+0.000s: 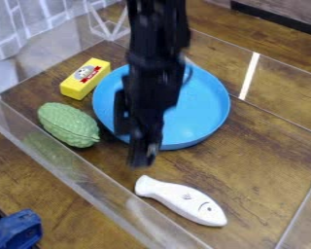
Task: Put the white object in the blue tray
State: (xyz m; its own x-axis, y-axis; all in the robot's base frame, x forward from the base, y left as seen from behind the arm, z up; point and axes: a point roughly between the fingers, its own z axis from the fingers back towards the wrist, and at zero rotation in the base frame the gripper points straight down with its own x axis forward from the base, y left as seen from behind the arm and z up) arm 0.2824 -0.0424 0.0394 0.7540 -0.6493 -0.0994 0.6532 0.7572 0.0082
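Note:
The white object (182, 200), a glossy fish-shaped toy, lies flat on the wooden table near the front, apart from the blue tray (209, 101). The tray is a round shallow dish in the middle, with nothing visible in it. My gripper (135, 138) points down over the tray's near left rim, up and to the left of the toy. It is open with nothing between its dark fingers (145, 150). The arm hides the tray's middle and is blurred by motion.
A yellow block (86, 77) lies left of the tray at the back. A green textured oval (70, 124) sits at the tray's front left. A clear low wall (67, 180) runs along the front left. A blue item (13, 233) shows at the bottom left corner.

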